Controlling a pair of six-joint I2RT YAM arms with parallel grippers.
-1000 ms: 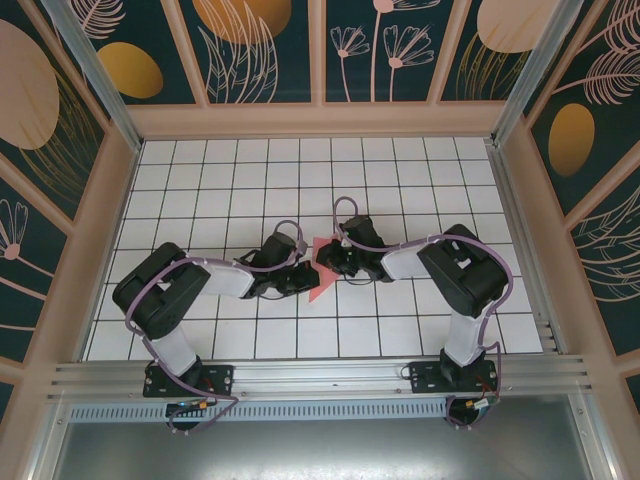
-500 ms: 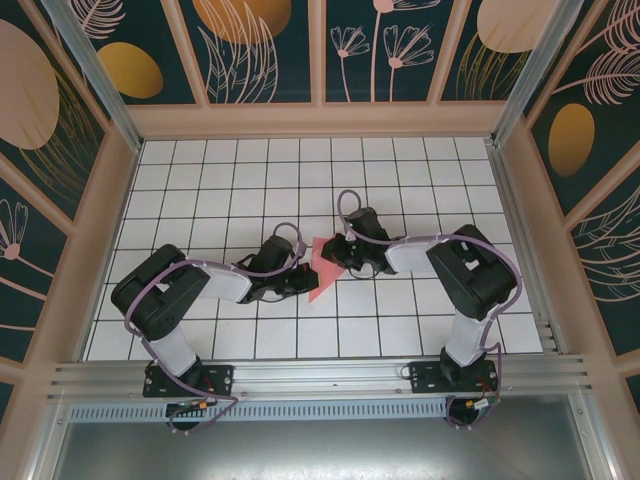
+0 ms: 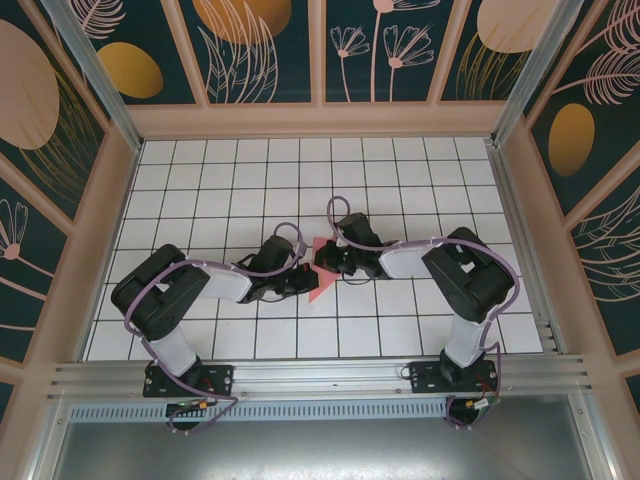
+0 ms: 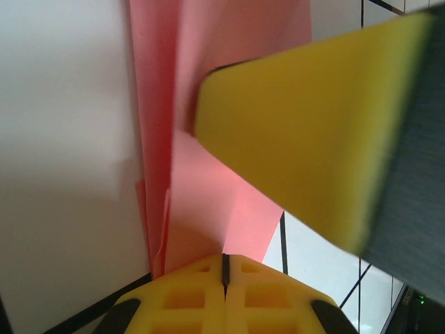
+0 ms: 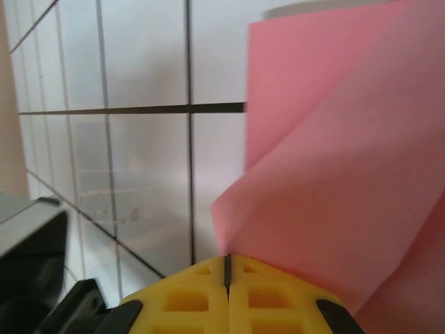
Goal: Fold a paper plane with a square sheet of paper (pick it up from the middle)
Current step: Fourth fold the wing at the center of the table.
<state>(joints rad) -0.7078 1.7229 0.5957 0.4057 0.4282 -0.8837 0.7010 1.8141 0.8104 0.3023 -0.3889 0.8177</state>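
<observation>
- The middle of the tiled table [image 3: 330, 330] is occupied by the folded pink paper [image 3: 316, 291]. It is pinched by the left gripper [image 3: 304, 283] from 9 o'clock and by the right gripper [image 3: 321, 264] from 3 o'clock.
- Passage at 8 and 4 o'clock is blocked by the left arm [image 3: 170, 290] and the right arm [image 3: 465, 275].
- Open tiles are noted from 10 through 2 o'clock, bounded by the enclosure walls [image 3: 320, 118].
- At 6 o'clock an open strip of tiles is left, ended by the aluminium rail [image 3: 320, 375].

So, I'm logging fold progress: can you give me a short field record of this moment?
paper: salmon pink, partly folded, layers overlapping
surface: white grid table
left tool: shut on the paper
right tool: shut on the paper, close beside the left tool
stage: mid-fold, not finished
</observation>
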